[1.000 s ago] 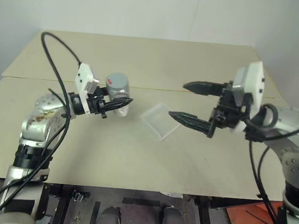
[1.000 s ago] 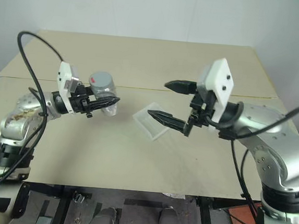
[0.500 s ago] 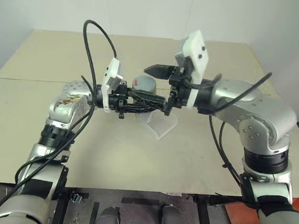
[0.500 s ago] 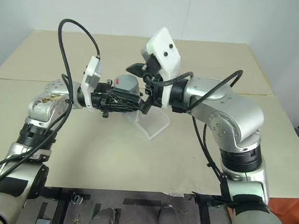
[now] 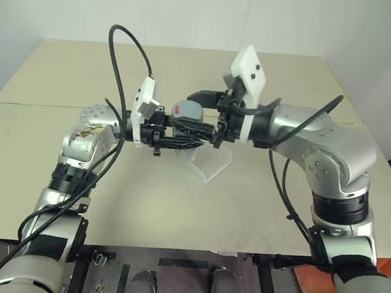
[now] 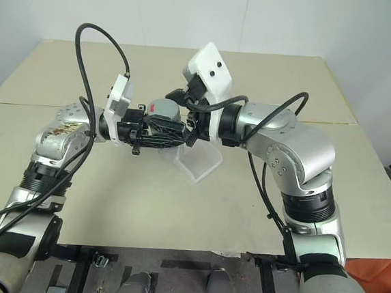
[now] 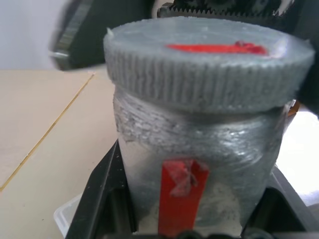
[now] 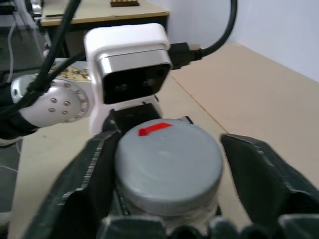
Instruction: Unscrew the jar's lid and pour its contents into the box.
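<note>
My left gripper (image 5: 186, 132) is shut on the jar (image 7: 199, 149), a small silvery-clear cylinder with a red strip, and holds it upright above the table. The grey ribbed lid (image 8: 167, 159) with a red mark sits on the jar. My right gripper (image 5: 198, 111) reaches in from the right, its two black fingers (image 8: 89, 169) still closing around the lid. The box (image 5: 211, 165), a clear shallow tray, lies on the table just below and to the right of the jar. The contents are hidden by the jar's frosted wall.
The beige table (image 5: 142, 203) has a seam (image 5: 35, 104) running across it behind the arms. Open tabletop lies in front of the box and to both sides. Black cables (image 5: 121, 51) loop above the left arm.
The right gripper came in from the right, open, to the jar and is now closing around the lid. The left gripper brought the jar a little to the right.
</note>
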`<state>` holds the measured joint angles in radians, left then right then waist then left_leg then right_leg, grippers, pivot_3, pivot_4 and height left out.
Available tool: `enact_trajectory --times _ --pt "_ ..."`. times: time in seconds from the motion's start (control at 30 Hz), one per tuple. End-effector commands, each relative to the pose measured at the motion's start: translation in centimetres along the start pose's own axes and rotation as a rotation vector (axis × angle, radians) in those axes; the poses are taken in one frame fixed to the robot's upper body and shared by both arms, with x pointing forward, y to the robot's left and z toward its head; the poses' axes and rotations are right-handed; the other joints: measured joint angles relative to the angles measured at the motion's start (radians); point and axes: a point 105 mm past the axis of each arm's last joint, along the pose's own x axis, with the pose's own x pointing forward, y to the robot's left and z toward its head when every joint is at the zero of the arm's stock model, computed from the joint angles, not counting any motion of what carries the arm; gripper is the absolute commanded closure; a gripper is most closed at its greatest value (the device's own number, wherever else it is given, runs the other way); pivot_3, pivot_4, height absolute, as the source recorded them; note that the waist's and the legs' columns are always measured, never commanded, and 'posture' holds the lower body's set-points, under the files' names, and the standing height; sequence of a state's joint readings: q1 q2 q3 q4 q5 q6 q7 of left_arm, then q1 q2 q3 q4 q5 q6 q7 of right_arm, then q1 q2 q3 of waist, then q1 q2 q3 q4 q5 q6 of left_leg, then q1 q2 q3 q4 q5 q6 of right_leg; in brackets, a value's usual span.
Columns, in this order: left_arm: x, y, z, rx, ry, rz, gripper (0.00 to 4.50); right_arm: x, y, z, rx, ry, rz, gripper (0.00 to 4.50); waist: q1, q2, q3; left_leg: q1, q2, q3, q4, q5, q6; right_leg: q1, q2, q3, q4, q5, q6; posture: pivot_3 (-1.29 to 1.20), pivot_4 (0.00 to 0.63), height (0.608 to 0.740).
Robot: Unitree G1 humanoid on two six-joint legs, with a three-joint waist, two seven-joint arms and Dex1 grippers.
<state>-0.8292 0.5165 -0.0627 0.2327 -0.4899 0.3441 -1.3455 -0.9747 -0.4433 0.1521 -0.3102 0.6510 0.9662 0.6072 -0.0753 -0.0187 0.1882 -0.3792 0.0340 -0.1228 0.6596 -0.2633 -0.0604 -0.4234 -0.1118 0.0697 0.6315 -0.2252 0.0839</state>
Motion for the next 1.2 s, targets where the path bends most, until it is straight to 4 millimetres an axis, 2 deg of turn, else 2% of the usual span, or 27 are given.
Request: enact_trajectory --times 0.03,0.13,0.33,0.43,0.5,0.6,0.67,0.73,0.77,0.8,0.9,1.0,1.13,1.2 --pt "-0.5 -0.2 1.3 0.061 -0.016 -0.001 2.56 -0.4 0.0 1.3 -0.031 -0.07 0.018 1.75 0.001 0.0 0.0 0.0 0.0 0.0 0.0 0.0 0.0 0.0 0.0 0.0 0.0 0.0 0.0 0.0 0.15 0.74" --pt "-0.6 -0.9 1.7 0.07 -0.025 -0.047 2.56 -0.5 0.4 1.6 -0.044 -0.124 0.129 1.75 0.002 0.0 0.0 0.0 0.0 0.0 0.0 0.0 0.0 0.0 0.0 0.0 0.0 0.0 0.0 0.0 0.15 0.74" --pt "-1.3 -4.1 3.1 0.046 -0.076 -0.286 2.56 -1.4 2.2 2.0 -0.158 -0.207 0.57 1.75 -0.009 0.0 0.0 0.0 0.0 0.0 0.0 0.0 0.0 0.0 0.0 0.0 0.0 0.0 0.0 0.0 0.15 0.74" --pt "-1.2 -5.6 3.2 0.044 -0.072 -0.378 2.56 -1.1 2.7 1.9 -0.181 -0.213 0.768 1.75 -0.023 0.0 0.0 0.001 0.0 0.0 0.0 0.0 0.0 0.001 0.0 0.0 0.0 0.0 0.0 0.0 0.15 0.74" --pt "-1.0 -5.9 3.2 0.048 -0.069 -0.39 2.56 -0.5 2.8 1.7 -0.195 -0.2 0.816 1.75 -0.028 0.0 0.0 0.002 0.0 0.0 0.0 0.0 0.0 0.001 0.0 0.0 0.0 0.0 0.0 0.0 0.15 0.74" --pt "-0.9 -5.5 3.0 0.053 -0.063 -0.359 2.56 0.5 2.2 1.3 -0.207 -0.187 0.777 1.75 -0.029 0.001 0.0 0.002 0.0 -0.001 0.0 0.0 0.0 0.001 0.001 0.0 0.001 0.0 0.0 0.0 0.15 0.74" --pt "-1.0 -5.3 2.8 0.053 -0.057 -0.333 2.56 0.6 1.7 1.1 -0.2 -0.186 0.727 1.03 -0.028 0.001 0.0 0.001 0.0 -0.001 0.0 0.0 -0.001 0.0 0.001 0.0 0.001 0.0 0.0 0.0 0.15 0.74" --pt "-1.3 -5.2 2.6 0.048 -0.05 -0.316 2.56 0.5 1.3 1.0 -0.196 -0.181 0.676 0.56 -0.027 0.001 0.0 0.001 0.0 -0.001 0.0 0.003 -0.005 0.0 0.001 0.0 0.001 0.0 0.0 0.0 0.15 0.74" --pt "-1.5 -5.0 2.5 0.043 -0.048 -0.303 2.56 0.4 1.0 1.0 -0.196 -0.182 0.639 0.19 -0.026 0.001 0.0 0.001 0.0 -0.001 0.0 0.003 -0.006 0.0 0.001 0.0 0.001 0.0 0.0 0.0 0.15 0.74" --pt "-1.7 -4.8 2.4 0.036 -0.047 -0.283 2.56 0.1 0.7 1.0 -0.197 -0.186 0.598 0.05 -0.024 0.001 0.0 0.001 0.0 -0.001 0.0 0.003 -0.006 0.0 0.001 0.0 0.001 0.0 0.0 0.0 0.15 0.74" --pt "-2.2 -4.1 2.2 0.028 -0.043 -0.227 2.56 -0.6 -0.2 1.0 -0.21 -0.169 0.475 0.05 -0.022 0.001 0.0 0.001 0.0 -0.002 0.0 0.003 -0.006 0.0 0.001 0.0 0.001 0.0 0.0 0.0 0.15 0.74" --pt "-2.9 -2.6 1.8 0.012 -0.043 -0.116 2.56 -2.2 -1.1 1.4 -0.204 -0.159 0.317 0.05 -0.019 0.001 0.0 0.001 0.0 -0.002 0.0 0.003 -0.005 0.0 0.001 -0.001 0.001 0.0 0.0 0.0 0.15 0.74" --pt "-3.2 -1.1 0.9 0.011 -0.025 -0.001 2.56 -3.2 -1.2 1.9 -0.208 -0.117 0.124 0.05 -0.021 0.001 0.0 0.0 0.0 -0.002 0.0 0.002 -0.004 0.0 0.001 -0.001 0.001 0.0 0.0 0.0 0.15 0.74" --pt "-3.3 -0.6 0.6 -0.005 -0.032 0.038 2.56 -3.3 -0.4 2.2 -0.188 -0.119 0.083 0.05 -0.024 0.001 0.0 0.0 0.0 -0.002 0.0 0.002 -0.004 0.0 0.001 -0.001 0.001 0.0 0.0 0.0 0.15 0.74"
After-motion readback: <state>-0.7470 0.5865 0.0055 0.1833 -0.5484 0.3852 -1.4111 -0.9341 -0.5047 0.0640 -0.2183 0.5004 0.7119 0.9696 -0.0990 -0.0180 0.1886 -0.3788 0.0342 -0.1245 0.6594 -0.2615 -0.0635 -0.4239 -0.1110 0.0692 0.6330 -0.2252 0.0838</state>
